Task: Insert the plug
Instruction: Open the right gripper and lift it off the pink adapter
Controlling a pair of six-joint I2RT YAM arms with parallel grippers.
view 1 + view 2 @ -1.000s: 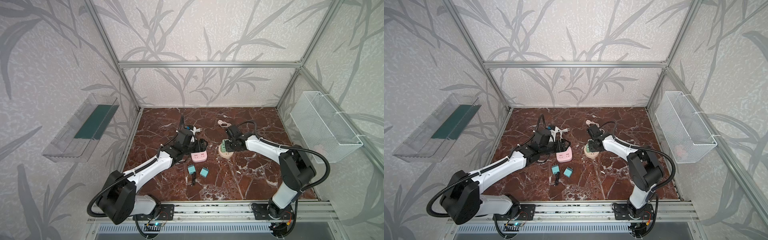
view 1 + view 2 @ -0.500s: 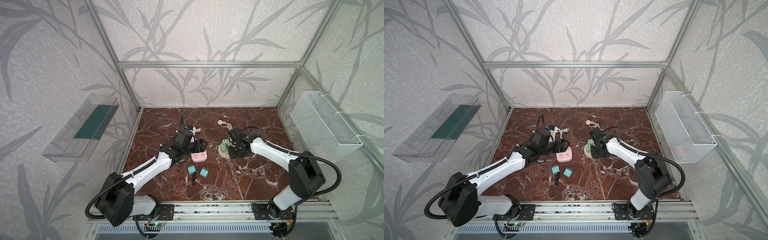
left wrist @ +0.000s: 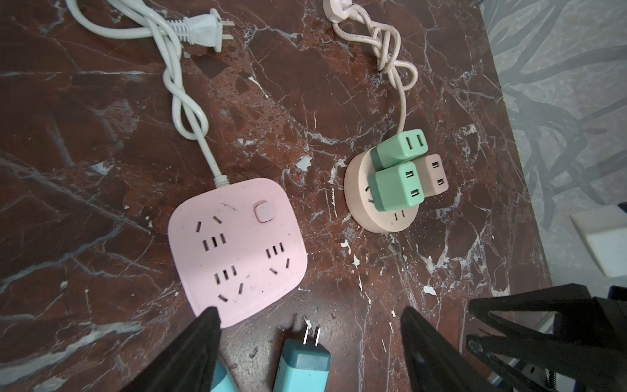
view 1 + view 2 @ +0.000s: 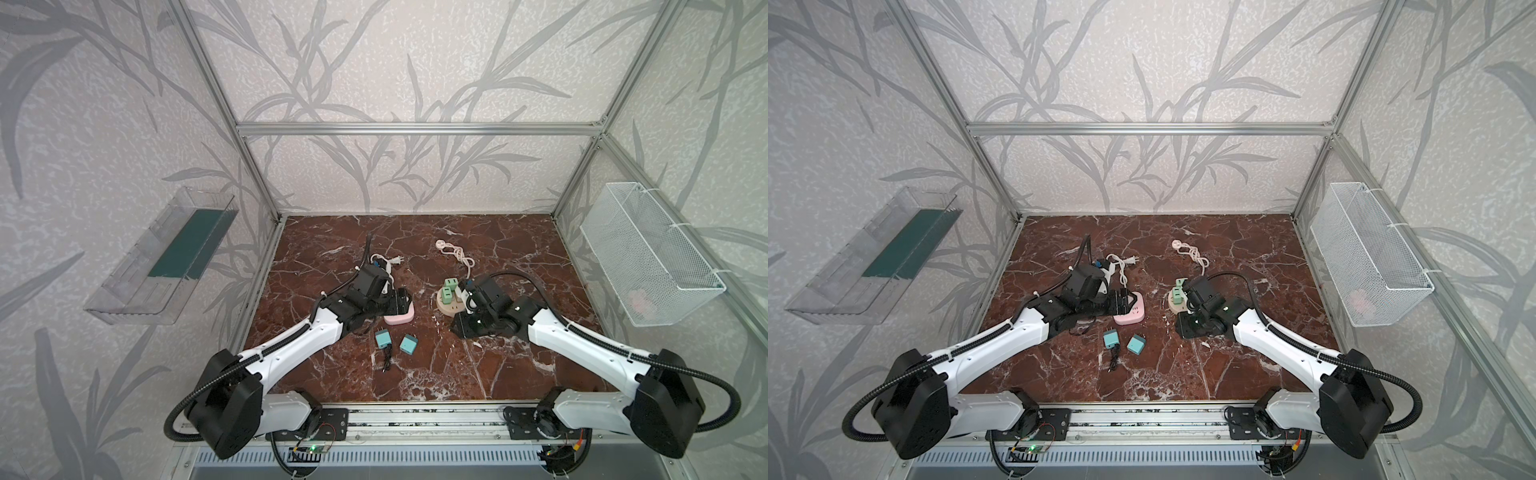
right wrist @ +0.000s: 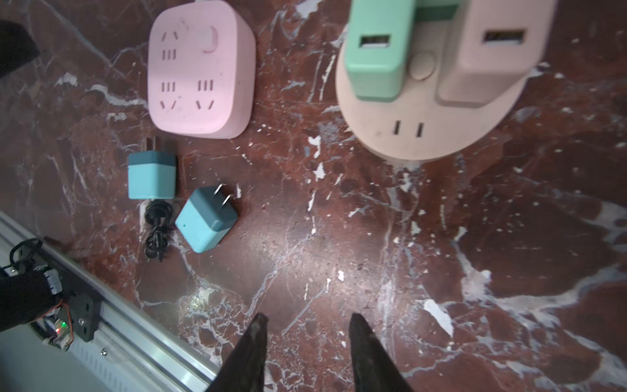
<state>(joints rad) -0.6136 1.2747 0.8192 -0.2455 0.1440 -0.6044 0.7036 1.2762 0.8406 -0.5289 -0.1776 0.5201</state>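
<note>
- pulling back toward the front rail (image 5: pixel 135 332), the right gripper (image 5: pixel 307 317) has left the round socket (image 5: pixel 373 129) it covered a second ago; its jaws stand slightly apart, holding nothing.
- the left gripper (image 3: pixel 307 310) stays over the pink power strip (image 3: pixel 237 251), jaws spread wide and empty.
- a blue plug (image 5: pixel 151 176) and a second blue plug (image 5: pixel 206 220) lie loose just in front of the strip.
- in both top views the left wrist hides part of the strip.
- bare marble (image 5: pixel 373 237) lies open between socket and rail.
</note>
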